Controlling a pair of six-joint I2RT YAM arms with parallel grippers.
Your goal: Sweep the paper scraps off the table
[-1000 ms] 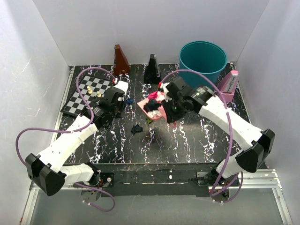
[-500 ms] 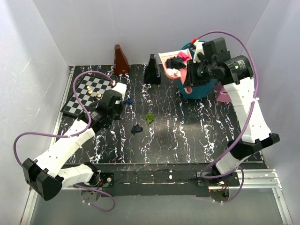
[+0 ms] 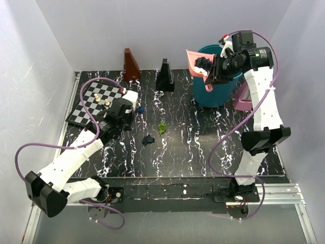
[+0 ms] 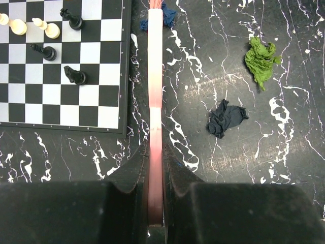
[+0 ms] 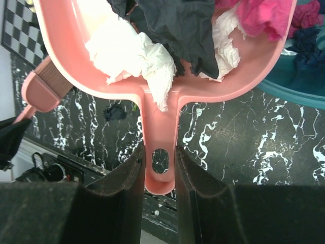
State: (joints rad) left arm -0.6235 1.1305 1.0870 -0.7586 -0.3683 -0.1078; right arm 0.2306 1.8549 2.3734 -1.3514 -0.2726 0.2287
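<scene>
My right gripper (image 3: 218, 68) is shut on the handle of the pink dustpan (image 3: 195, 63) and holds it tilted at the rim of the teal bin (image 3: 219, 94). In the right wrist view the dustpan (image 5: 167, 94) carries white (image 5: 132, 53), dark (image 5: 177, 25) and magenta (image 5: 259, 15) paper scraps. My left gripper (image 3: 123, 111) is shut on the pink brush handle (image 4: 155, 101) beside the chessboard. A green scrap (image 3: 162, 127), a dark scrap (image 3: 148, 139) and a blue scrap (image 3: 139, 109) lie on the table (image 3: 203, 147). The green scrap (image 4: 261, 60) and the dark scrap (image 4: 226, 117) lie right of the brush.
A chessboard (image 3: 91, 104) with a few pieces lies at the back left. A brown metronome (image 3: 131, 65) and a black one (image 3: 165, 75) stand at the back, and a pink one (image 3: 247, 96) stands right of the bin. White walls enclose three sides.
My right arm has lifted the loaded dustpan off the table's middle, carried it up and back to the bin and tilted it. My left arm has hardly moved.
</scene>
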